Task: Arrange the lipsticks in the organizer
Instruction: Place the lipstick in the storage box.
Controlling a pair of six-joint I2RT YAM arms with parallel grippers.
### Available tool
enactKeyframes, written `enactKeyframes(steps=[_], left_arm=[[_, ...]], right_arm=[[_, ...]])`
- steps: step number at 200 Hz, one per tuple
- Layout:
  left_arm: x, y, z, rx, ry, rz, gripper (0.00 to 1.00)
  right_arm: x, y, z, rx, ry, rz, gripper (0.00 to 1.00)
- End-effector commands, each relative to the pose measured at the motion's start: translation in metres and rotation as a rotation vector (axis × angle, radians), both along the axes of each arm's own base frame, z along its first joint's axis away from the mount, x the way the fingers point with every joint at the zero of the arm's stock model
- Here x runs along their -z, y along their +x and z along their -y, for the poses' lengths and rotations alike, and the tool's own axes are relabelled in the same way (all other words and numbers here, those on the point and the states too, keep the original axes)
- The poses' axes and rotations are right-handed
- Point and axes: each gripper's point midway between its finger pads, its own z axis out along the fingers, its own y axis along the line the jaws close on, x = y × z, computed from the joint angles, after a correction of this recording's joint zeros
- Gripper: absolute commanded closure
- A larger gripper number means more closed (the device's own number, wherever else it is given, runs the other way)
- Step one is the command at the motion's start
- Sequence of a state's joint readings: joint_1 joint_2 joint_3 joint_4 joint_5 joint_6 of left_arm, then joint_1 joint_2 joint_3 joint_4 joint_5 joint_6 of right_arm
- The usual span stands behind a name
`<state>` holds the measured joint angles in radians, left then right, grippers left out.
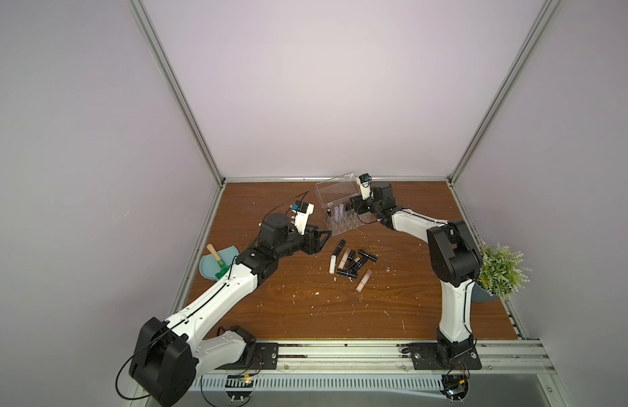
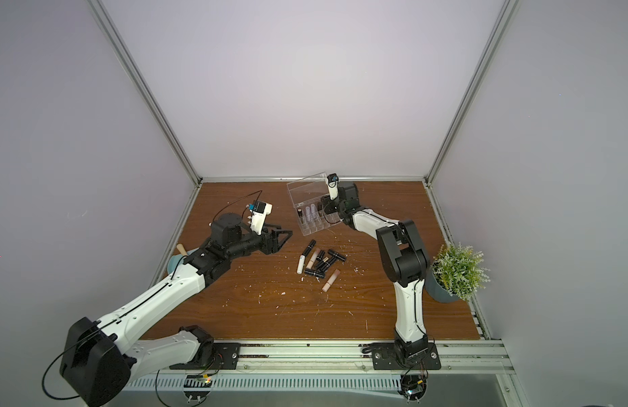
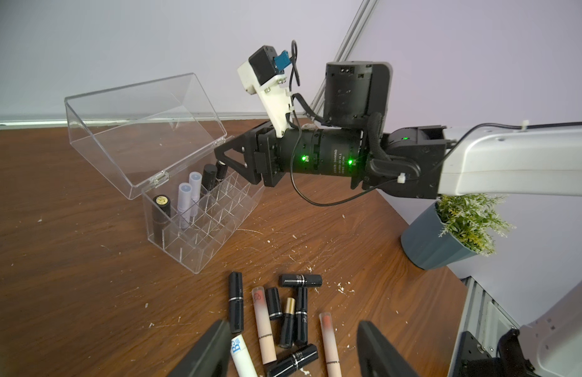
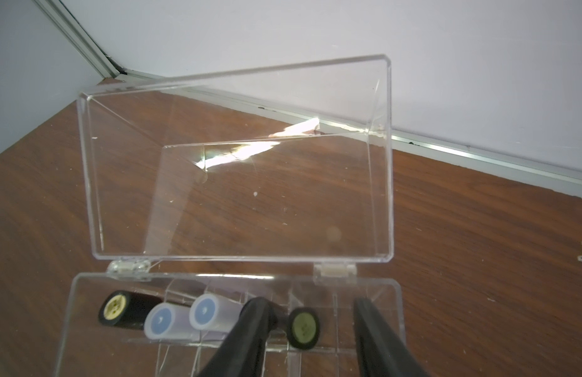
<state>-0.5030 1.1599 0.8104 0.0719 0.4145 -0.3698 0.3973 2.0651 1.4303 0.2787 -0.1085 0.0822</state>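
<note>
The organizer [image 1: 340, 225], a clear box with its lid tipped back, stands at the table's far middle; it also shows in the left wrist view [image 3: 198, 248]. In its back row stand a gold-topped black lipstick [image 4: 115, 308], two lavender ones [image 4: 162, 321] and two more black ones [image 4: 304, 328]. My right gripper [image 4: 310, 306] is open over that row, and the last black tube stands between its fingers, apart from the right one. Several loose lipsticks [image 1: 353, 262], black, beige-pink and white, lie in a pile in front. My left gripper [image 3: 292, 329] hovers open just left of the pile, empty.
A light-blue dustpan [image 1: 214, 264] with a wooden-handled green tool lies at the table's left edge, by my left arm. A potted plant [image 1: 499, 271] stands at the right edge. White crumbs are scattered over the wooden table [image 1: 305, 310].
</note>
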Motion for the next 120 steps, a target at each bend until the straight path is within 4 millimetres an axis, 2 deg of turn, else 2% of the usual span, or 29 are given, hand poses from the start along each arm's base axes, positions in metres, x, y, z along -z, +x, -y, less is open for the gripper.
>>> enactKeyframes(steps=[1,30,55,83,120], left_arm=[[0.015,0.010,-0.004,-0.042,0.020,-0.028,0.35],[0.037,0.023,-0.007,-0.092,0.065,-0.069,0.35],[0.057,0.036,-0.007,-0.129,0.100,-0.111,0.36],[0.078,0.050,-0.005,-0.150,0.141,-0.151,0.36],[0.093,0.070,0.001,-0.168,0.177,-0.170,0.36]], right_arm=[[-0.048,-0.001,0.000,0.003,0.032,0.087,0.51],[-0.070,-0.011,0.010,0.017,0.057,0.120,0.50],[-0.079,-0.017,0.025,0.044,0.068,0.131,0.50],[-0.079,-0.019,0.046,0.083,0.089,0.127,0.51],[-0.060,-0.010,0.071,0.117,0.149,0.059,0.56]])
